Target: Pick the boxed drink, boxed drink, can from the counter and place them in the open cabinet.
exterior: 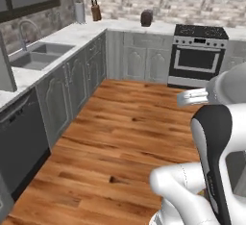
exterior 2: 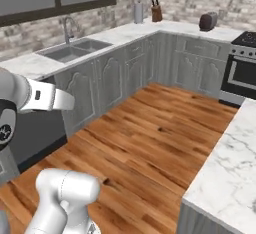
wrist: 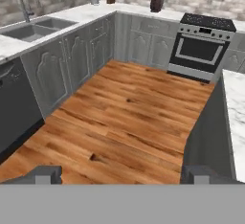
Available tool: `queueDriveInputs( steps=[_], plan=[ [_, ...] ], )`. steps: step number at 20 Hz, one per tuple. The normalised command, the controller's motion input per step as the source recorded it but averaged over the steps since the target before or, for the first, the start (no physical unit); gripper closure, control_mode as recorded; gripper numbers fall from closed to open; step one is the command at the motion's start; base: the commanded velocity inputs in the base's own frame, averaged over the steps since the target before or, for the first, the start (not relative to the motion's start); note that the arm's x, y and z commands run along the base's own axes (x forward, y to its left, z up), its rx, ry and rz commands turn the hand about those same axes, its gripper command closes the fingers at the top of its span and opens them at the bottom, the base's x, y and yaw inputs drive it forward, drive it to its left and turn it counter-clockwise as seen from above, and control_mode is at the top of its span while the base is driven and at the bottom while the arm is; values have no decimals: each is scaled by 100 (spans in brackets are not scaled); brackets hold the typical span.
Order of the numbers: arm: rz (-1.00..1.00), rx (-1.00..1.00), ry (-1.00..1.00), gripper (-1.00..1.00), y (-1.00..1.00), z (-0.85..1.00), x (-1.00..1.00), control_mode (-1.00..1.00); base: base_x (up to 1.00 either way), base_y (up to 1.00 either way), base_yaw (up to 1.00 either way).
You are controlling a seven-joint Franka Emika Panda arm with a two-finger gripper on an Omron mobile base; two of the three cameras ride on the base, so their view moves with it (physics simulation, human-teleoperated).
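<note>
End effector: two small dark finger tips (wrist: 119, 175) stand wide apart at the bottom of the hand view, nothing between them, above the wooden plank floor (wrist: 129, 117).
Arm: white links with dark joints rise at the lower right of the left base view (exterior: 211, 142) and at the lower left of the right base view.
Tabletop: the large white marble slab with grey veins (exterior 2: 230, 168) lies at the right of the right base view; its edge and grey base also show at the right of the hand view (wrist: 237, 117). The part in view carries none of the drinks.
Pale corner counter: runs along the left wall and back wall, with a steel sink and curved tap (exterior 2: 75, 48), a wooden knife block (exterior 2: 156, 12), a white roll beside it and a dark toaster (exterior 2: 207, 22).
Oven: a stainless range with dark door (exterior: 198, 56) stands at the back wall.
Dishwasher: a black front panel (exterior: 19, 137) sits under the left counter.
</note>
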Motion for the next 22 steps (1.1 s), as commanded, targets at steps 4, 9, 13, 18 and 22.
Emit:
queueDriveInputs(
  steps=[4,9,13,18,22],
  plan=[
    [0,0,0,-100,0,0,0,100,5,0,-45],
    [0,0,0,-100,0,0,0,100,24,3,-40],
    [0,0,0,-100,0,0,0,100,47,7,-38],
    [0,0,0,-100,0,0,0,100,69,9,-34],
    [0,0,0,-100,0,0,0,100,58,26,-29]
  ],
)
